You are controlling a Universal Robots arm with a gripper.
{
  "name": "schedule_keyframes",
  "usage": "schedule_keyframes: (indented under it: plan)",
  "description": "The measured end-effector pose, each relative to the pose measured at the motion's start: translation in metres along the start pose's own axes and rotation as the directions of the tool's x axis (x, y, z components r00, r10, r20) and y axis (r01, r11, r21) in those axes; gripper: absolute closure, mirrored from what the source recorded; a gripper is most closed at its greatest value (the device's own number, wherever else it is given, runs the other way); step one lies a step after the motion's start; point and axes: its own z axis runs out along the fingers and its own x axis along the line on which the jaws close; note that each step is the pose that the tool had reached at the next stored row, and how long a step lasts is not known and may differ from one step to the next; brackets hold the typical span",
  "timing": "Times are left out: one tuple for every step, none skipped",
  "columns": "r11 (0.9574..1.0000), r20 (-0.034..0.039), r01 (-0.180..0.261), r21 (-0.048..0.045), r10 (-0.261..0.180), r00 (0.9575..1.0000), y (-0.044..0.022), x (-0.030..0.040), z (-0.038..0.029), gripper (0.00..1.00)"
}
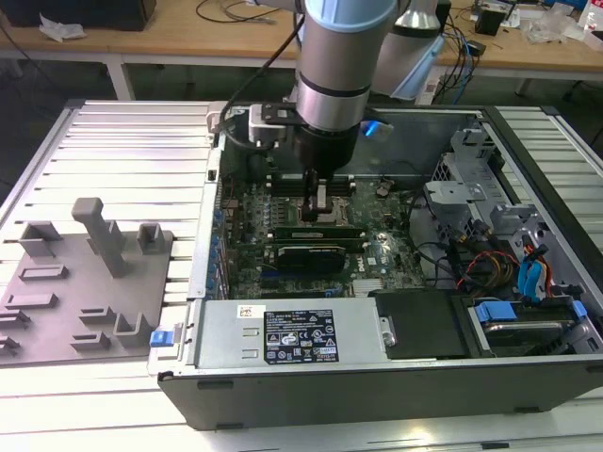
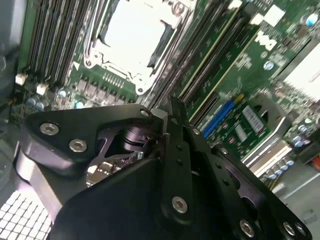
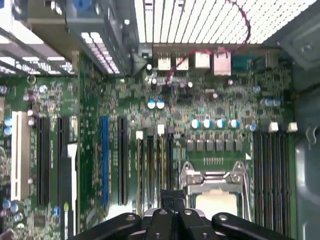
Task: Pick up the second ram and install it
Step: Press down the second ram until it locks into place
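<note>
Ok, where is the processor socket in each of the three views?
Exterior view: processor socket mid-board, directly under the gripper.
Second wrist view: socket just beyond the gripper.
First wrist view: socket beside the gripper.
Shared landmark: the memory slots flanking the socket.

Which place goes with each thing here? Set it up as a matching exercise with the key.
Things:
1. end effector
2. grey upright post
3. power supply
4. blue drive tab

Places:
A. inside the case, near corner on the exterior view's right
B. on the grey tray outside the case
C. low over the motherboard, at the processor socket
D. along the case's near wall

Pairs: 1-C, 2-B, 3-D, 4-A
</note>
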Motion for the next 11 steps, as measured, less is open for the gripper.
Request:
schedule_keyframes:
  plan:
    - [1.0000, 0.0001, 0.000, 0.0001, 0.000, 1.0000, 0.0028, 0.0000, 0.0002, 0.89]
    - [1.0000, 0.0000, 0.000, 0.0002, 0.000, 1.0000, 0.0062, 0.0001, 0.0003, 0.89]
    - [1.0000, 0.0001, 0.000, 0.0003, 0.000, 1.0000, 0.0087, 0.0001, 0.0005, 0.89]
    - [1.0000, 0.0001, 0.000, 0.0004, 0.000, 1.0000, 0.0126, 0.0002, 0.0007, 0.89]
    - [1.0000, 0.0001, 0.000, 0.0006, 0.000, 1.0000, 0.0177, 0.0002, 0.0009, 0.89]
    - [1.0000, 0.0001, 0.000, 0.0007, 0.000, 1.0000, 0.0216, 0.0003, 0.0011, 0.89]
    - [1.0000, 0.0001, 0.000, 0.0008, 0.000, 1.0000, 0.0259, 0.0003, 0.0015, 0.89]
    - [1.0000, 0.0002, 0.000, 0.0008, 0.000, 1.0000, 0.0275, 0.0003, 0.0016, 0.89]
    - [1.0000, 0.0001, 0.000, 0.0007, 0.000, 1.0000, 0.0280, 0.0003, 0.0017, 0.89]
    - [1.0000, 0.0001, 0.000, 0.0008, 0.000, 1.0000, 0.0280, 0.0005, 0.0027, 0.89]
    - [1.0000, 0.0000, 0.000, 0.0007, 0.000, 1.0000, 0.0280, 0.0008, 0.0048, 0.89]
